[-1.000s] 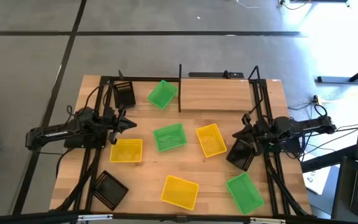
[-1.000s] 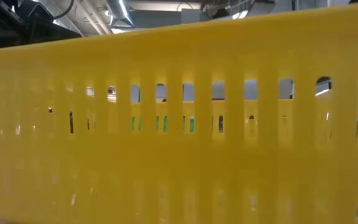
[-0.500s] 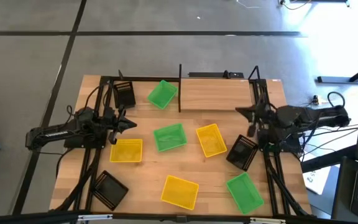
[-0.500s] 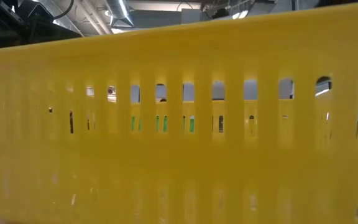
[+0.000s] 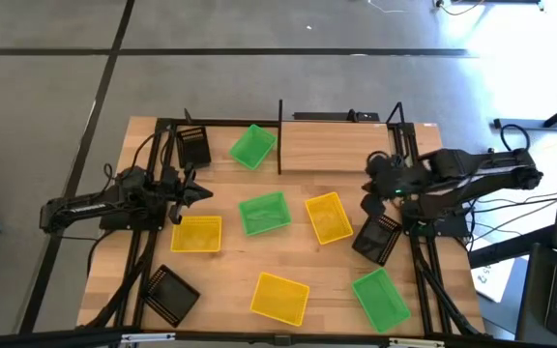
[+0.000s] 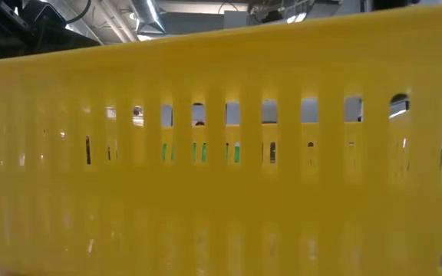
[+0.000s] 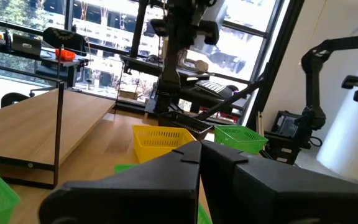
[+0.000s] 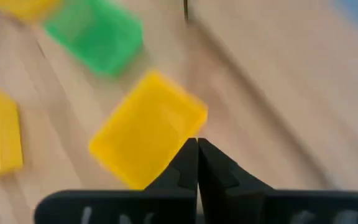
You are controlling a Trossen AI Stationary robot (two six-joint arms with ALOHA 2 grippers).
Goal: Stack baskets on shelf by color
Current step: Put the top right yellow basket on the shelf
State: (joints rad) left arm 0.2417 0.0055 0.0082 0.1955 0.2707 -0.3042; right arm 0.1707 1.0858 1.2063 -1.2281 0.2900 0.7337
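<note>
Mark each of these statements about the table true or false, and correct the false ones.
1. The shelf already holds a stack of baskets. False: its board is bare, and all baskets lie on the tabletop.
2. The right pincer is shut and holds nothing. True.
3. A green basket lies just beside the shelf's black post. True.
4. The left pincer grips a yellow basket. False: it is shut and empty, by the yellow basket near the table's left side.
5. Three black baskets are stacked together. False: they lie apart, one at the back left, one at the front left, one by the right arm.
</note>
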